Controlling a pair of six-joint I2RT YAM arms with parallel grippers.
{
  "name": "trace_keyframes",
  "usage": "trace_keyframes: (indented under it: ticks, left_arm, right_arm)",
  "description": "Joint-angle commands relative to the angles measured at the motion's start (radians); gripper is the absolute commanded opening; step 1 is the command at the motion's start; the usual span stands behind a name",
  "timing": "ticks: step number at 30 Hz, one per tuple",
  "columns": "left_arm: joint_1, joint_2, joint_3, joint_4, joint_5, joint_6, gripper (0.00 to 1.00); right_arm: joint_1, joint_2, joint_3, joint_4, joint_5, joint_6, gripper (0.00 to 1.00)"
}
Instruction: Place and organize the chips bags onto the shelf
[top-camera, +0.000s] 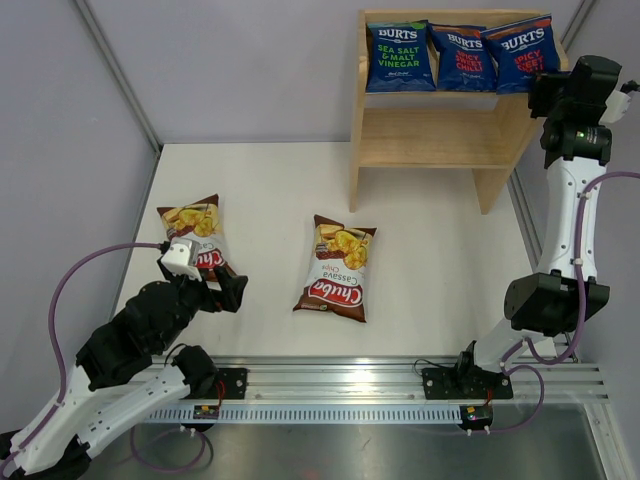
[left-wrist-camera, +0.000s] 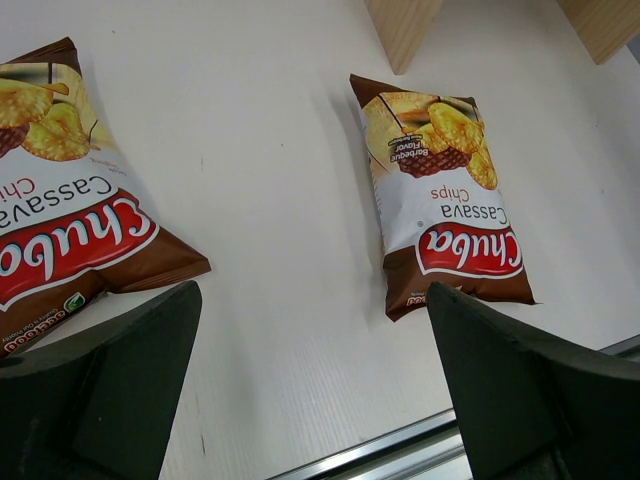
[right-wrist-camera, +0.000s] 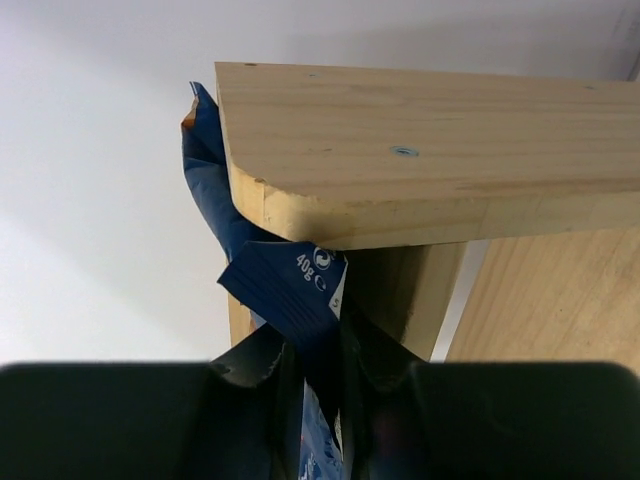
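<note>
Three dark blue BURTS chips bags stand on the shelf's (top-camera: 430, 150) top tier: one with green print (top-camera: 400, 55), and two with red print (top-camera: 463, 60) (top-camera: 520, 52). My right gripper (top-camera: 545, 90) is at the shelf's right end, shut on the lower corner of the rightmost blue bag (right-wrist-camera: 285, 290), beside the wooden side panel (right-wrist-camera: 420, 150). Two brown-white Chuba bags lie flat on the table, one in the middle (top-camera: 338, 268) (left-wrist-camera: 445, 200) and one at the left (top-camera: 195, 230) (left-wrist-camera: 60, 220). My left gripper (top-camera: 222, 290) (left-wrist-camera: 315, 390) hangs open over bare table between them, holding nothing.
The shelf's lower tier (top-camera: 430, 135) holds nothing. An aluminium rail (top-camera: 330, 385) runs along the table's near edge. Grey walls close in the table at the left and back. Shelf legs (left-wrist-camera: 403, 25) stand at the far side of the white table (left-wrist-camera: 280, 200).
</note>
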Motion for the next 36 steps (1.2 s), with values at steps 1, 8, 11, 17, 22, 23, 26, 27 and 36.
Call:
trace_keyframes:
  ticks: [1,8,11,17,22,23,26,27,36]
  left_arm:
    - [-0.003,-0.012,-0.007,0.050,0.007,0.010,0.99]
    - [-0.003,-0.009,-0.007,0.051,0.011,0.012,0.99]
    - [-0.003,-0.007,-0.006,0.051,0.011,0.012,0.99]
    - [-0.003,-0.012,-0.007,0.050,0.007,0.010,0.99]
    - [-0.003,-0.018,-0.007,0.048,0.002,0.009,0.99]
    - [-0.003,-0.019,-0.007,0.048,0.001,0.007,0.99]
    - [-0.003,-0.024,-0.007,0.047,-0.003,0.007,0.99]
    - [-0.003,-0.024,-0.007,0.047,-0.004,0.007,0.99]
    - [-0.003,-0.026,-0.006,0.045,-0.006,0.006,0.99]
  right_arm:
    - [0.000,-0.024,-0.006,0.045,-0.053,-0.009,0.22]
    - [0.002,-0.029,-0.061,0.139,-0.130,0.101,0.17]
    - [0.005,-0.017,-0.032,0.137,-0.164,0.124,0.16]
    - [0.007,-0.032,-0.049,0.146,-0.176,0.187,0.16]
    - [0.002,-0.060,-0.104,0.146,-0.147,0.222,0.16]
    - [0.000,-0.061,-0.113,0.153,-0.152,0.235,0.16]
    - [-0.003,-0.067,-0.154,0.179,-0.165,0.282,0.15]
    - [-0.003,-0.064,-0.165,0.186,-0.167,0.291,0.15]
    - [-0.032,-0.069,-0.131,0.155,-0.122,0.264,0.20]
